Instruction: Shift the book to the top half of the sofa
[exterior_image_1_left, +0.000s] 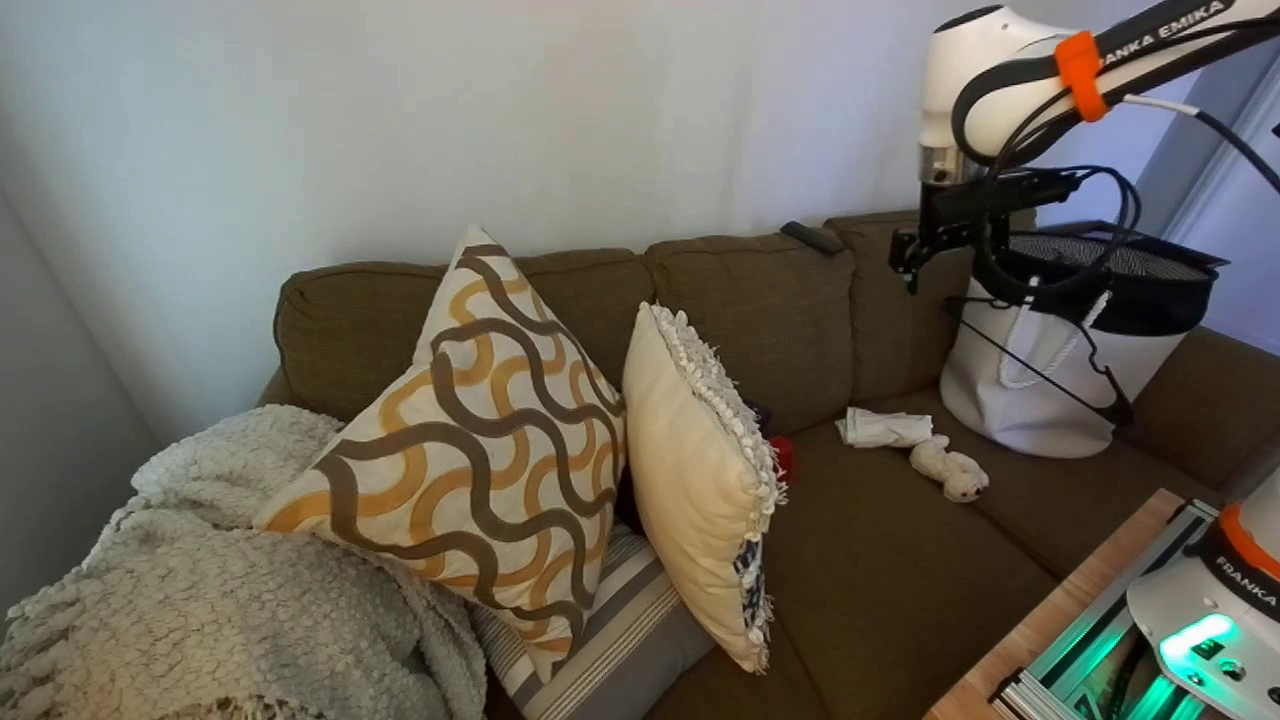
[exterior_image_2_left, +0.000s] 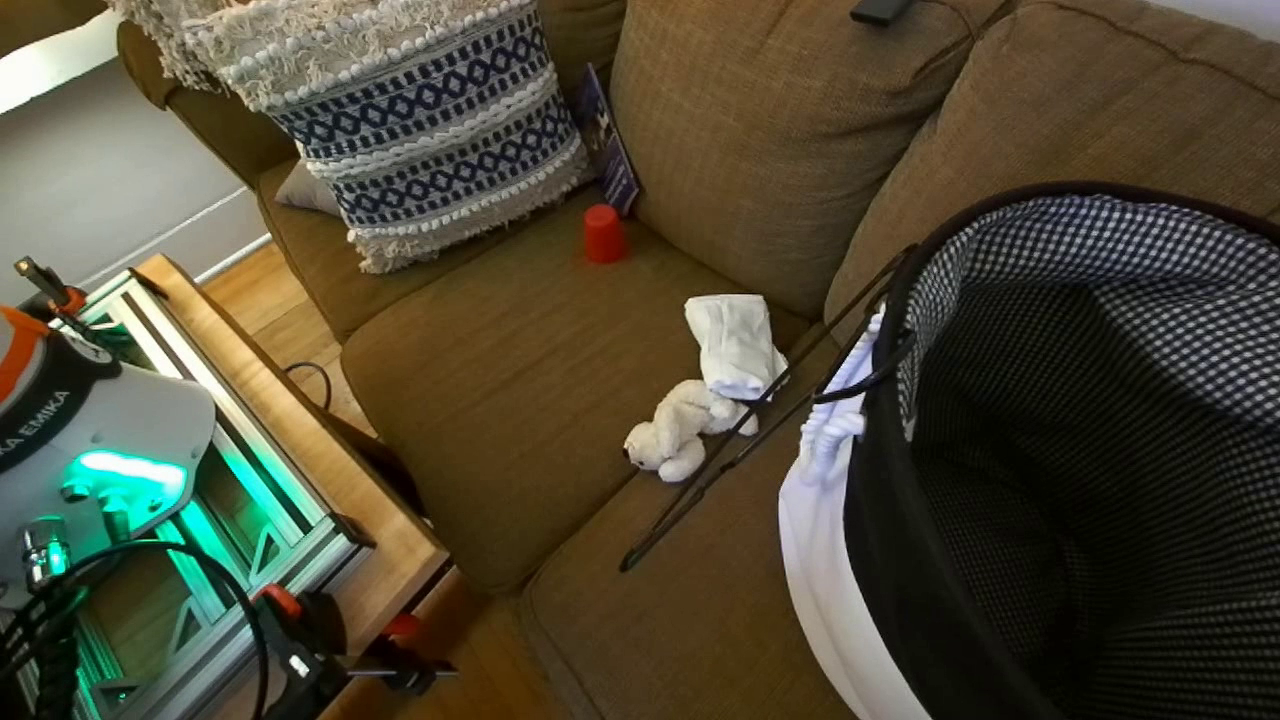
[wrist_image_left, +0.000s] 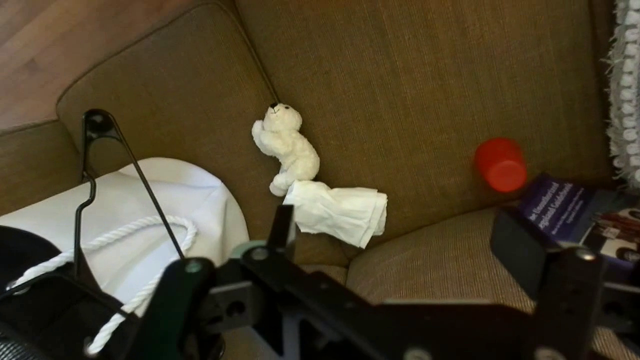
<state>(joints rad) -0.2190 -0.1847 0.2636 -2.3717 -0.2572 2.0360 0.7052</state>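
The book, with a purple cover, leans against the brown sofa's (exterior_image_2_left: 480, 400) back cushion, beside the fringed pillow, in an exterior view (exterior_image_2_left: 612, 155). It also shows at the right edge of the wrist view (wrist_image_left: 565, 212), partly hidden by a finger of my gripper. In an exterior view (exterior_image_1_left: 758, 412) only a dark sliver of it shows behind the pillow. My gripper (wrist_image_left: 402, 235) is open, with nothing between its fingers. It hangs high above the seat near the white basket in an exterior view (exterior_image_1_left: 905, 272), apart from the book.
A red cup (exterior_image_2_left: 604, 234) stands close to the book. A fringed pillow (exterior_image_2_left: 430, 120) stands beside it. A white cloth (exterior_image_2_left: 735, 340), plush bear (exterior_image_2_left: 685, 430), black hanger (exterior_image_2_left: 690, 490) and white basket (exterior_image_2_left: 830, 560) are nearby. A dark object (exterior_image_1_left: 812, 238) lies atop the sofa back.
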